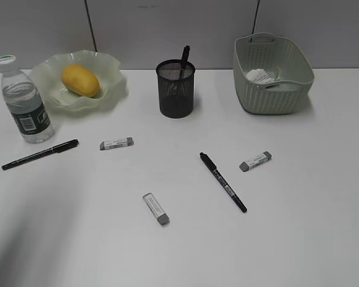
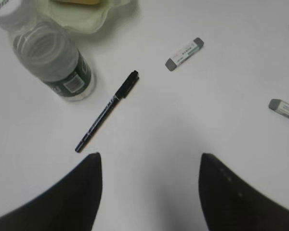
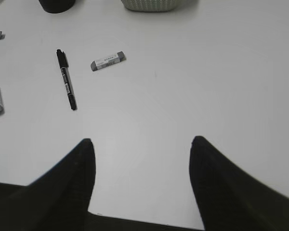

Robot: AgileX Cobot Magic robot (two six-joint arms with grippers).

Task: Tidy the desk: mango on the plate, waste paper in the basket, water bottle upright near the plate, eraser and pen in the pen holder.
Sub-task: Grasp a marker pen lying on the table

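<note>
Mango (image 1: pixel 80 80) on plate (image 1: pixel 110 66), bottle (image 1: pixel 25 101) upright beside it
Both grippers (image 2: pixel 149 166) (image 3: pixel 140 154) hover spread and empty; paper (image 1: pixel 261 76) lies in basket (image 1: pixel 287 98), one pen (image 1: pixel 183 61) in holder (image 1: pixel 175 89)

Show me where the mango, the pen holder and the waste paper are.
mango (image 1: pixel 80 80): exterior view, middle of the yellow fruit lying in the plate.
pen holder (image 1: pixel 176 92): exterior view, front of the black mesh wall.
waste paper (image 1: pixel 261 76): exterior view, top of the crumpled ball inside the basket.
</note>
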